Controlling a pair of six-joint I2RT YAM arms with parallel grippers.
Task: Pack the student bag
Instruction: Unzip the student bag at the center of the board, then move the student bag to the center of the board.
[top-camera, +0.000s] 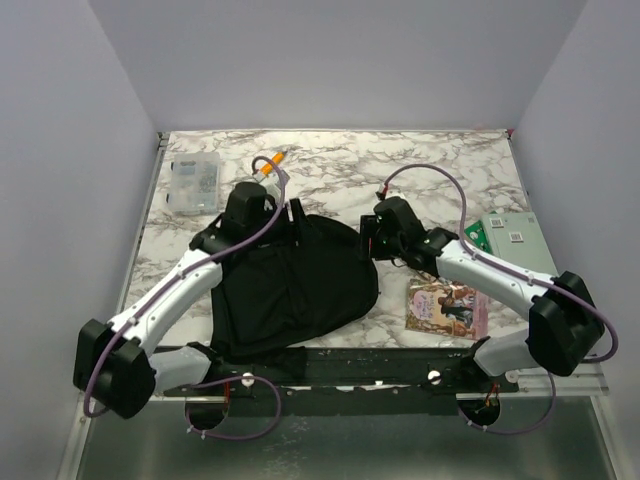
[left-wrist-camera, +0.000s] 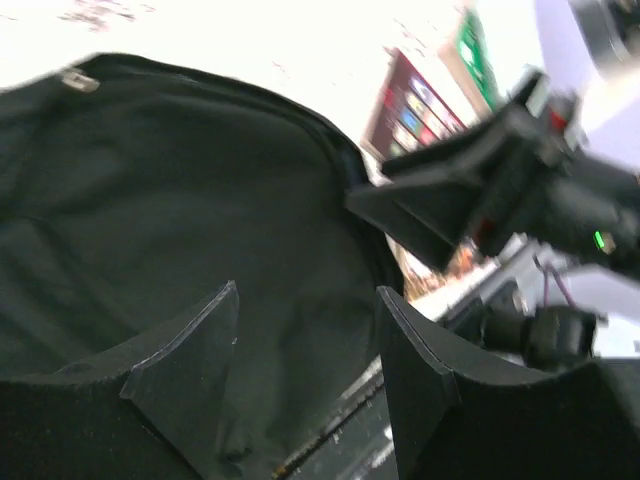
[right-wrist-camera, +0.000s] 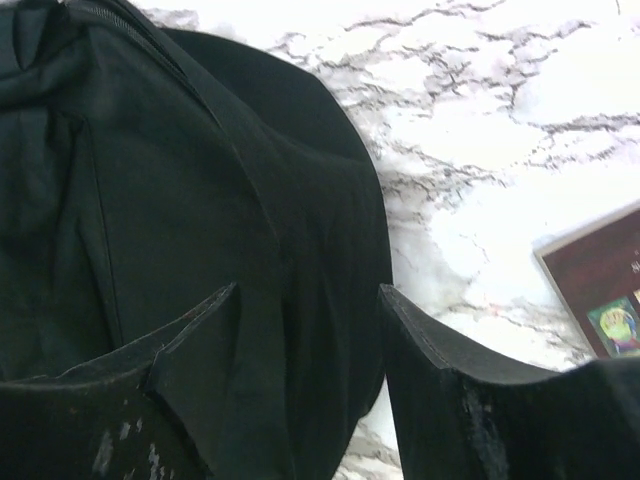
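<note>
The student bag (top-camera: 290, 285) is a large black fabric backpack lying flat at the front left of the marble table. My left gripper (top-camera: 272, 222) hovers over its upper left part. In the left wrist view the left gripper (left-wrist-camera: 305, 305) is open, with only the bag's dark fabric (left-wrist-camera: 150, 200) showing below the gap. My right gripper (top-camera: 368, 240) sits at the bag's upper right edge. The right wrist view shows it (right-wrist-camera: 305, 300) open over the bag's rounded rim (right-wrist-camera: 300, 200), holding nothing.
A picture book (top-camera: 447, 307) lies right of the bag, and a dark red item with small pictures is seen in the right wrist view (right-wrist-camera: 600, 290). A clear plastic box (top-camera: 195, 183) stands at the back left, an orange-tipped item (top-camera: 270, 160) beside it. A grey-green board (top-camera: 512, 238) lies at the right edge.
</note>
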